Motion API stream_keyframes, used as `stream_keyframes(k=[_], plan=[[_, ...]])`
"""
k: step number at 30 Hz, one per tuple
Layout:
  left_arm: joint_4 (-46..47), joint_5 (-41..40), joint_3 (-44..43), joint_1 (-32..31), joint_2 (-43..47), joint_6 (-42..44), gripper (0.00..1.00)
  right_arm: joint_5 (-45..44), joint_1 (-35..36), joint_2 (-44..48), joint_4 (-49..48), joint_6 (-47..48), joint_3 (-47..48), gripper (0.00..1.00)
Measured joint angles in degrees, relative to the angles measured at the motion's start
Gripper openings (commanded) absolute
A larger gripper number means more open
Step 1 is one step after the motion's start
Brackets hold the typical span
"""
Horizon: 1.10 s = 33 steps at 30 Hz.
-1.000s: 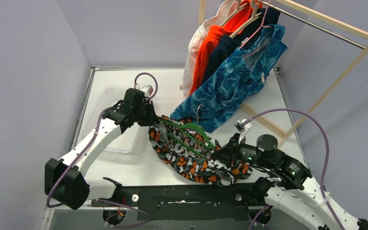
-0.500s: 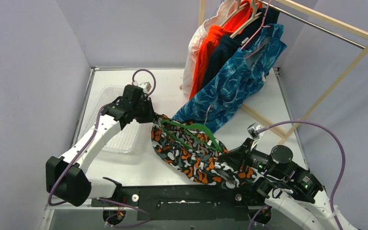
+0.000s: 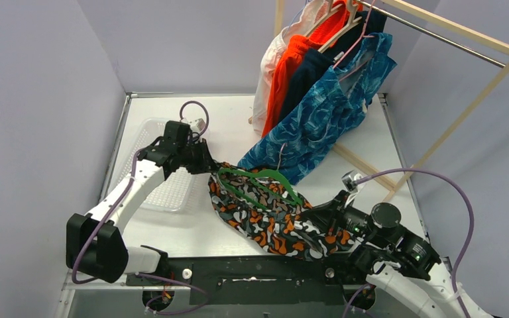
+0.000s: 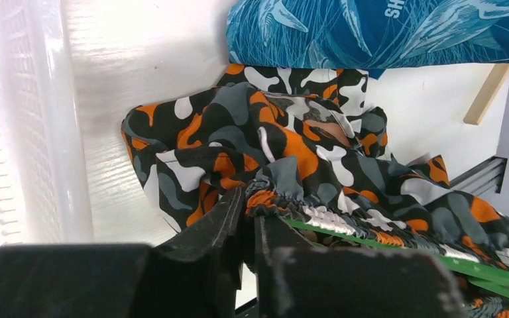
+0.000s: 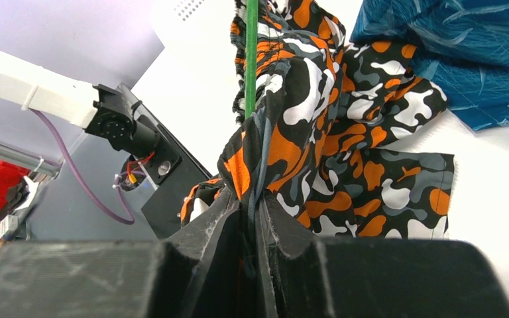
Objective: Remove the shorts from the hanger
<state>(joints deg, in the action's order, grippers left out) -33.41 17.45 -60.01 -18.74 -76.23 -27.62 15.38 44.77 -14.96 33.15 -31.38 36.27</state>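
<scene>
On white table (image 3: 185,228): orange-black-grey camouflage fabric shorts (image 3: 268,225) on green plastic hanger (image 3: 265,177). Grips: left gripper (image 4: 250,228) clamps waistband (image 4: 275,195); right gripper (image 5: 252,212) clenched on fabric by hanger. We judge stripping step; next, slide waistband off.

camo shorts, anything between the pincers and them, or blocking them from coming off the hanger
Nothing stands between them: the left pincer and the right pincer are each shut on the camouflage shorts. What holds the shorts back is the green hanger, partly wrapped in the fabric between the two grips.
</scene>
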Motion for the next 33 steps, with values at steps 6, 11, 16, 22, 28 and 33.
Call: stream_keyframes(k=[6, 11, 16, 22, 28, 33], plan=[[1.5, 3.1, 0.5, 0.5, -0.8, 1.5, 0.59, -1.3, 0.0, -6.6, -1.3, -0.3, -0.1, 0.00], [1.4, 0.8, 0.5, 0.2, -0.5, 1.4, 0.84, -3.2, 0.0, -13.8, -2.9, 0.0, -0.1, 0.00], [1.5, -2.4, 0.5, -0.4, 2.3, 0.9, 0.85, -4.0, -0.1, -17.5, -4.0, 0.3, -0.2, 0.00], [5.1, -2.6, 0.5, -6.6, 5.0, 0.3, 0.86, -3.7, 0.0, -16.0, -5.3, 0.4, -1.1, 0.00], [22.1, -1.8, 2.7, -19.7, 7.0, -3.6, 0.86, -2.5, -0.1, -15.8, -5.5, 0.6, -1.4, 0.00], [32.2, -0.2, 3.4, -20.9, 5.0, -6.9, 0.86, -2.0, -0.1, -16.1, -6.1, 0.6, -1.4, 0.00]])
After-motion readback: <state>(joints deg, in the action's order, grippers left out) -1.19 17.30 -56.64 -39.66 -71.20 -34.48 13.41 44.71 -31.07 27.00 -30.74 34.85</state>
